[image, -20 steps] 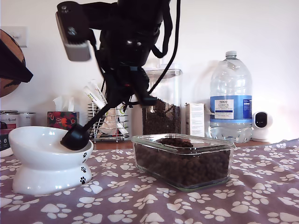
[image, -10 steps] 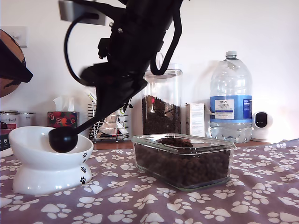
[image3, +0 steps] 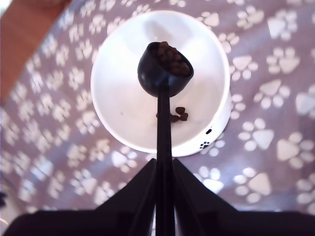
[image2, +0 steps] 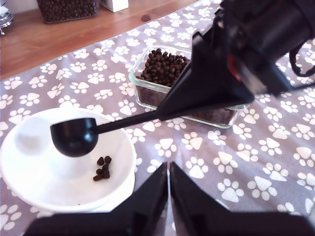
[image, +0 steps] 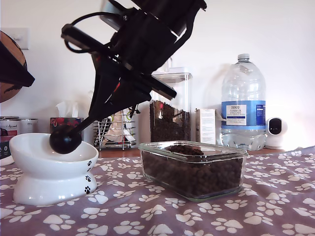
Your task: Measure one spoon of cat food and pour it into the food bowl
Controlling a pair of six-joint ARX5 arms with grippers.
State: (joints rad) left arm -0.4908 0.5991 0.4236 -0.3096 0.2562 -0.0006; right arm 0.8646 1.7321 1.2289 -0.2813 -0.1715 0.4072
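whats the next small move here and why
Probably roll my second gripper further to tip the spoon. Its cup hangs over the food bowl with cat food heaped in it, and only a few pellets lie in the bowl.

Glossy ceramic food bowl (image: 44, 169); matt plastic spoon (image3: 165, 71); cloth tablecloth (image: 197, 216).

The surface (image: 275, 206) wears a mauve cloth with white paw prints. The white food bowl (image: 47, 172) stands on it directly beneath my second claw (image3: 164, 169). The clear glass dish (image: 194, 169) heaped with kibble sits beside the bowl, near that claw. Beyond both, on bare wood, stand a tall jar (image: 170, 105) and a water bottle (image: 242, 105).
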